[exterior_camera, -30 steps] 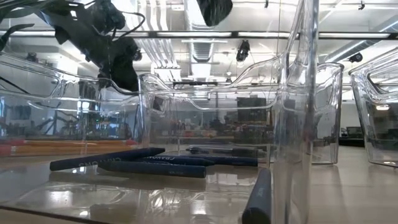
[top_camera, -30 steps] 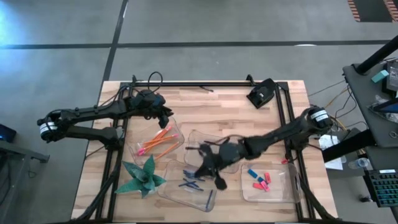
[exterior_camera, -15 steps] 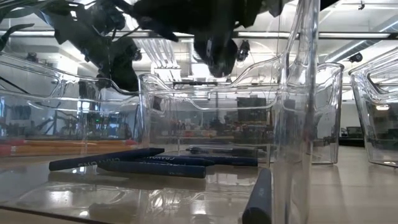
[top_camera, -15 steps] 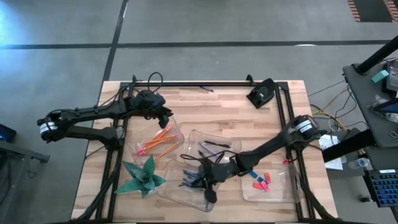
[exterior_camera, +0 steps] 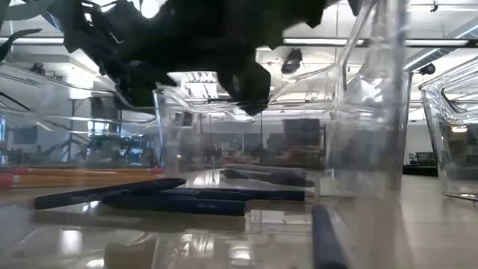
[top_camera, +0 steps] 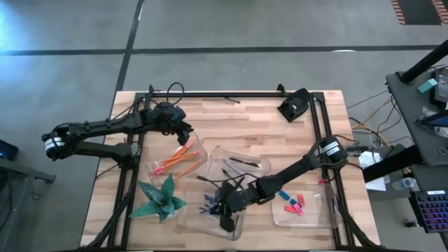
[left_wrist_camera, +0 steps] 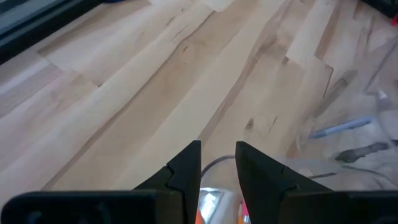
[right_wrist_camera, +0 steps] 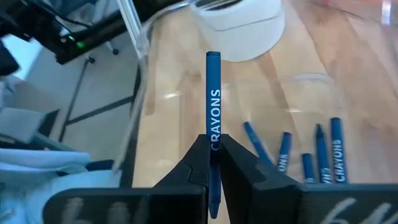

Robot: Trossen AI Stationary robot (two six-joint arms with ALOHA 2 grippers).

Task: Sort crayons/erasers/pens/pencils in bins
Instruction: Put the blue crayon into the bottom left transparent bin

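Blue crayon [right_wrist_camera: 213, 112] pinched in the fully closed right gripper [right_wrist_camera: 213, 163].

Pale striped butcher-block wooden table [top_camera: 238, 115] carries four clear plastic bins [top_camera: 306, 217]. Beside the green folded-paper plant [top_camera: 159, 199], one bin holds thin orange and red pencils [top_camera: 178, 158]; farther from the plant, another holds stubby pink, red and blue erasers [top_camera: 292, 203]. The blue crayon [right_wrist_camera: 213, 124] bears white lettering, like the short blue crayons [right_wrist_camera: 323, 155] lying near it. Both arms are matte black.
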